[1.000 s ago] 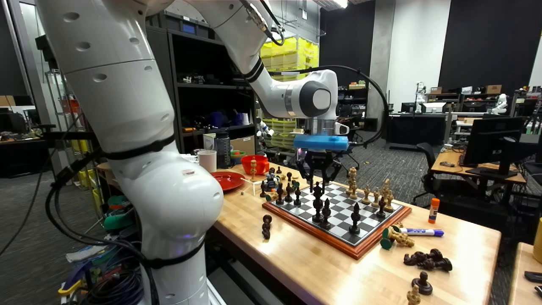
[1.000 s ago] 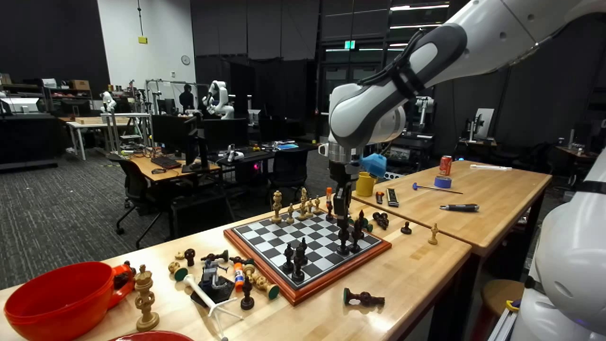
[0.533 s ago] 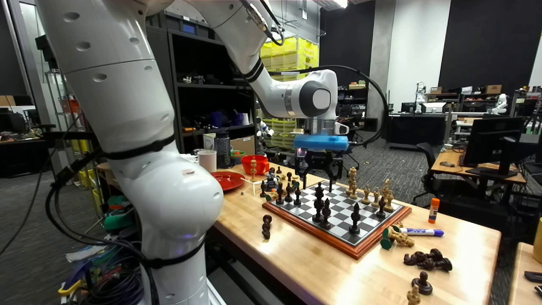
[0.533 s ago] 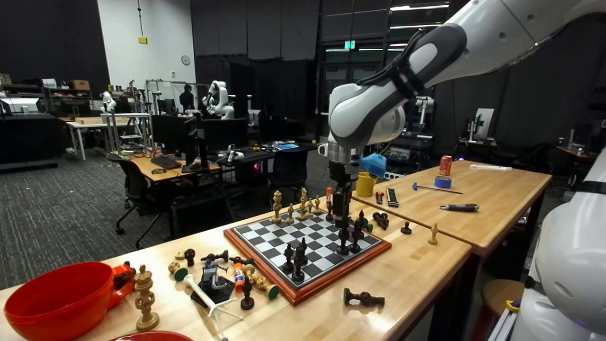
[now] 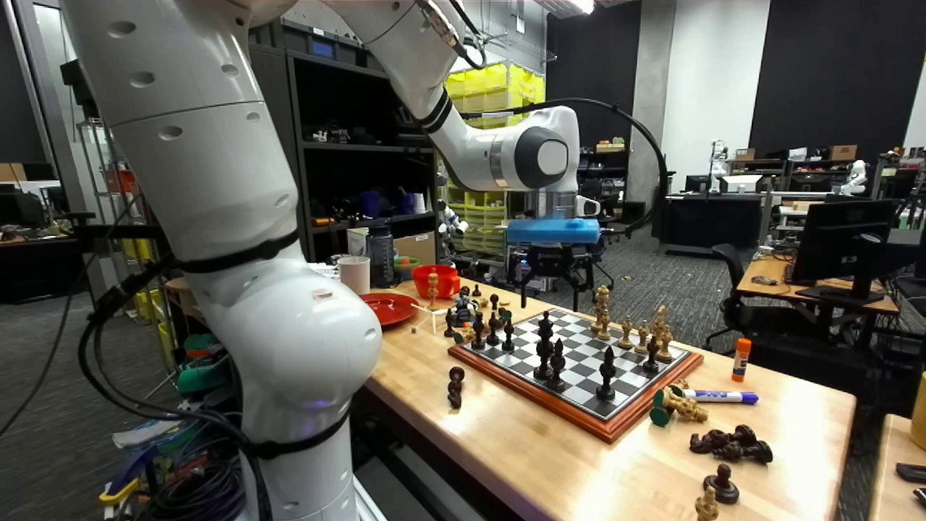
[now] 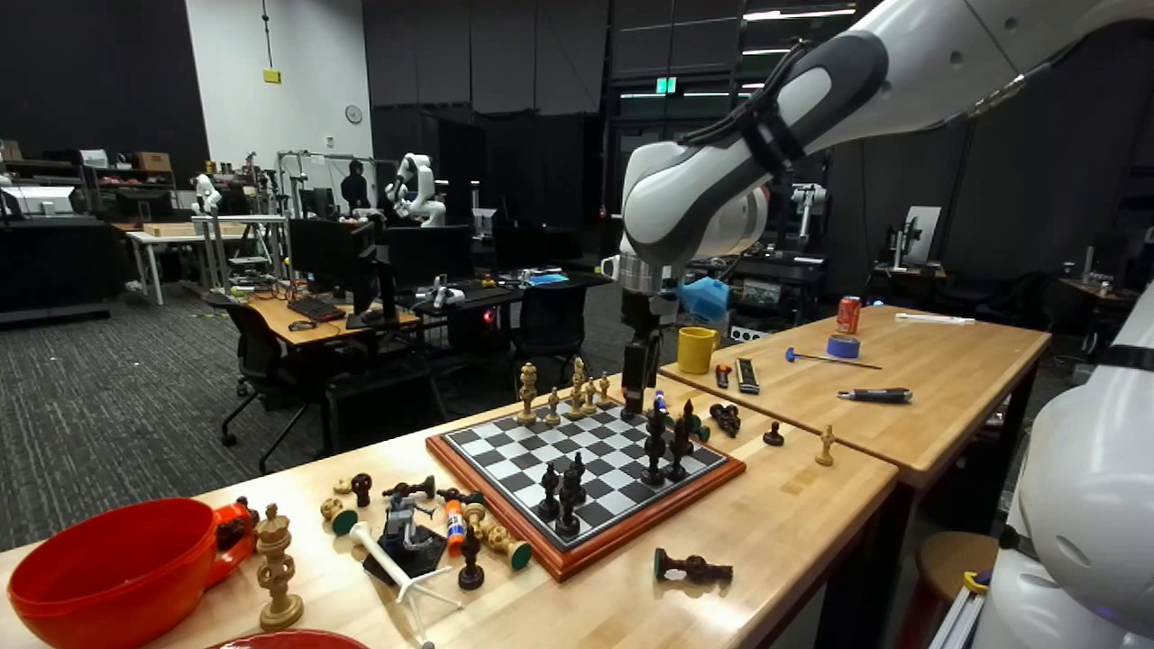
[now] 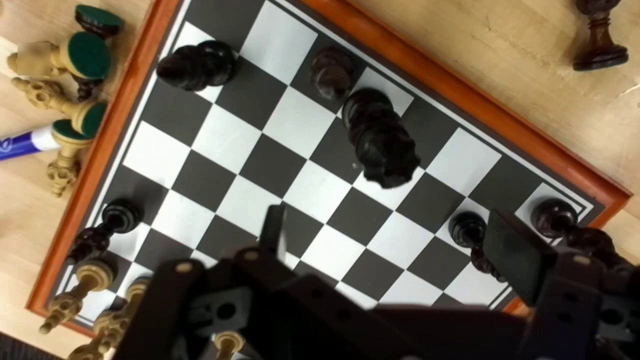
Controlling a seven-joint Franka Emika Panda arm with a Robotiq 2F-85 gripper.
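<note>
In an exterior view the hand (image 5: 550,302), spread wide, hangs above the chessboard (image 5: 521,383); the tall dark piece (image 5: 543,347) stands upright on it, just beside a shorter dark piece (image 5: 556,367). In an exterior view a red bowl (image 6: 117,595) sits on the bench (image 6: 784,541) beside an upright pale piece (image 6: 278,577), and a dark chessman (image 6: 699,570) lies on its side. In the wrist view the two fingers (image 7: 517,255) stand well apart, the tall dark piece beyond the gap between them, and a blue marker (image 7: 25,143) lies off the chessboard near pale chessmen (image 7: 47,95).
</note>
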